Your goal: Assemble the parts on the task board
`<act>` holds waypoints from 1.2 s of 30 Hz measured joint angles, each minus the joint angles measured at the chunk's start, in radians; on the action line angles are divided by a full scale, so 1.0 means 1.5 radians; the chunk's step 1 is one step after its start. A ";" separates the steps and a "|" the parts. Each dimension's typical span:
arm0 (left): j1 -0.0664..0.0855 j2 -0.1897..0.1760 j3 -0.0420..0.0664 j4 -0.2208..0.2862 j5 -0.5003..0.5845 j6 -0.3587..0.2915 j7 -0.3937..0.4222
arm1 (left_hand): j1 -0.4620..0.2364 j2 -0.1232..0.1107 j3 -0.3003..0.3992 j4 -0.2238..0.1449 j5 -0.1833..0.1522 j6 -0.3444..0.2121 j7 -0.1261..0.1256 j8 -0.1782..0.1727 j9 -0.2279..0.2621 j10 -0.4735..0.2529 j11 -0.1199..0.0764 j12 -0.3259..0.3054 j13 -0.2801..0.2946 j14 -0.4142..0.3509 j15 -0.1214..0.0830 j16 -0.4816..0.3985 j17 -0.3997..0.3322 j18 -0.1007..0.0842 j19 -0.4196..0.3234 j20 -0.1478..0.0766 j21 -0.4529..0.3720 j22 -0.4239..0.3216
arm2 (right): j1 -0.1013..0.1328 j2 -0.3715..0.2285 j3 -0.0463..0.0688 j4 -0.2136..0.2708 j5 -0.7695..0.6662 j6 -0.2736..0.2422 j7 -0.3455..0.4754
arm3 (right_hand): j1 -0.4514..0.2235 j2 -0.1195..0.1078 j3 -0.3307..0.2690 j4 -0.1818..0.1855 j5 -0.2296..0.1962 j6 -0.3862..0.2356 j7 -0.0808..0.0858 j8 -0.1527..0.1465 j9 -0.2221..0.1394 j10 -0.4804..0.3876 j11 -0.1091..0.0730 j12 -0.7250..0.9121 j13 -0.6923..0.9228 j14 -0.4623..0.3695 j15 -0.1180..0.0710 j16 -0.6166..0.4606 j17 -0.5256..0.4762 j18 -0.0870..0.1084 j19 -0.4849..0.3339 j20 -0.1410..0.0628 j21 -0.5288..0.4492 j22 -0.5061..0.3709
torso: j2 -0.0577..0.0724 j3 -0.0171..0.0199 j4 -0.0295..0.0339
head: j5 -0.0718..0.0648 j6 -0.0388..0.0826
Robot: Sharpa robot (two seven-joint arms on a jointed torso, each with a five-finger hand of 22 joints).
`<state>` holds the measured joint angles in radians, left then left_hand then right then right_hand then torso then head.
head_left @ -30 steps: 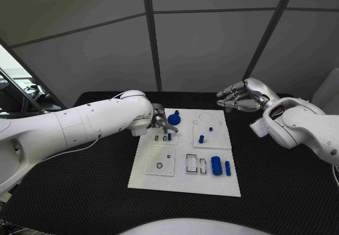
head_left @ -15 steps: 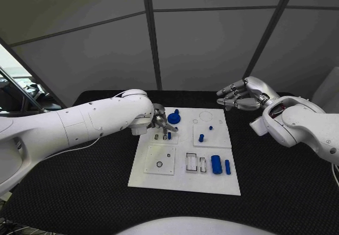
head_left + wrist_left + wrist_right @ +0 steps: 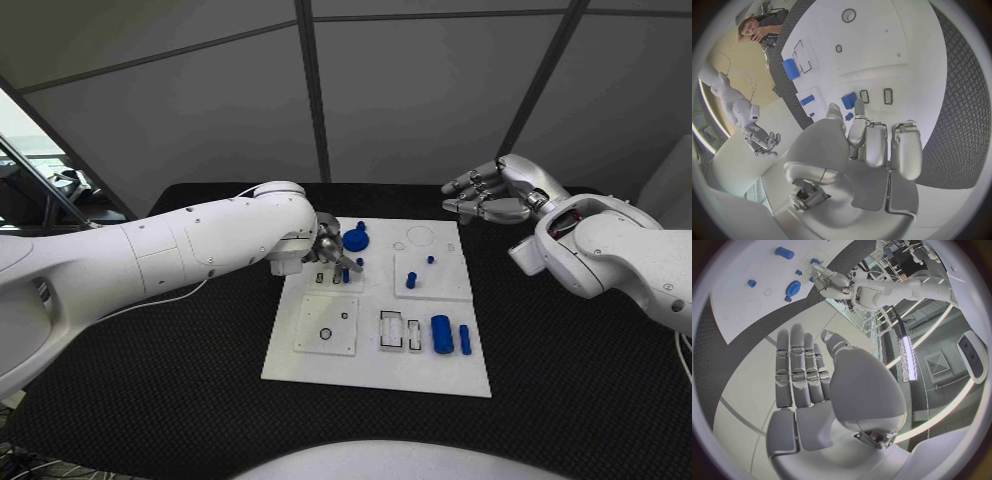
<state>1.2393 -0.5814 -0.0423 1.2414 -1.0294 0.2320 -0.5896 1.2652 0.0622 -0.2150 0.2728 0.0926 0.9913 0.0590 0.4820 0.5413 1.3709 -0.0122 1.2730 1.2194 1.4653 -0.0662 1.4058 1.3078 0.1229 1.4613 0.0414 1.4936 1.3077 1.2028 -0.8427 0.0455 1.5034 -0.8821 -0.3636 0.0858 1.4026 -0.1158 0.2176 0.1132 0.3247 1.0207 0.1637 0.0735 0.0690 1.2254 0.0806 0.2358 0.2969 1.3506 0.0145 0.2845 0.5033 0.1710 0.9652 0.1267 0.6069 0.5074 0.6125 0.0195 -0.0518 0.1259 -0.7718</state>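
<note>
Left of centre in the head view, the left hand [image 3: 329, 250] had its fingers at a small blue peg [image 3: 345, 276] on the task board [image 3: 378, 365], not yet gripping it, so closing them on it seemed next, while the right hand [image 3: 488, 197] hung open and empty at upper right.

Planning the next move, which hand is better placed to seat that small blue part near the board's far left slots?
Left. The left hand already has its fingers at the small blue part on the task board; the right hand hovers beyond the board's far edge.
</note>
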 measured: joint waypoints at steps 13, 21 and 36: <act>0.000 0.000 0.000 0.000 0.000 0.009 0.000 | 0.034 0.022 0.029 -0.021 0.000 -0.012 -0.003 0.011 0.022 -0.002 0.002 0.000 0.000 0.000 0.000 0.000 0.000 0.000 0.000 0.000 0.000 0.000 | 0.000 0.003 0.000 -0.004 0.000 0.001 -0.001 | 0.000 0.000 0.000 0.000 0.004 0.000 0.000 0.000 0.000 0.000 0.000 -0.003 -0.003 0.000 0.000 -0.004 0.000 0.000 0.000 0.000 -0.004 -0.001 | 0.000 0.0003 0.0003 | 0.000 -0.001; 0.001 0.001 0.000 0.000 0.001 0.008 0.000 | 0.083 0.045 0.087 -0.042 0.003 -0.027 -0.007 0.012 0.034 -0.006 -0.004 -0.004 -0.006 0.000 -0.005 0.000 0.000 0.000 0.003 -0.003 0.000 0.000 | 0.000 0.005 0.000 -0.006 0.000 0.001 -0.002 | 0.003 -0.003 0.003 0.000 0.014 0.000 0.000 0.000 0.000 0.000 0.000 -0.005 -0.006 0.000 0.000 -0.011 0.000 0.000 0.000 0.000 -0.004 -0.002 | 0.000 0.0003 0.0003 | 0.000 -0.002; 0.000 -0.030 0.000 0.025 0.027 -0.019 0.003 | 0.038 -0.078 0.424 0.001 0.002 -0.043 -0.005 0.028 0.102 -0.009 -0.008 -0.026 -0.018 0.003 -0.008 -0.002 0.000 0.000 0.005 -0.005 -0.008 0.000 | 0.000 0.006 0.000 -0.014 -0.001 0.004 -0.005 | 0.000 -0.005 0.005 0.002 0.028 0.000 0.000 0.000 0.000 0.000 0.000 -0.005 -0.010 0.002 0.002 -0.018 0.001 0.000 0.000 0.000 -0.007 -0.003 | -0.001 0.0011 0.0012 | 0.003 -0.003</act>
<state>1.2400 -0.6257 -0.0427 1.2787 -0.9885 0.2036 -0.5854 1.3229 -0.0542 0.4203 0.2737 0.0950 0.9270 0.0518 0.5247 0.6936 1.3569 -0.0237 1.2346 1.1921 1.4705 -0.0785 1.4021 1.3077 0.1226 1.4686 0.0341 1.4818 1.3076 1.2028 -0.8332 0.0453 1.4827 -0.8828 -0.3582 0.0789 1.4026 -0.1235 0.2254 0.1159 0.3670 1.0207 0.1637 0.0736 0.0691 1.2255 0.0805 0.2282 0.2813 1.3543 0.0181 0.2573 0.5049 0.1710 0.9651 0.1267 0.5959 0.5031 0.6115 0.0211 -0.0500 0.1299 -0.7765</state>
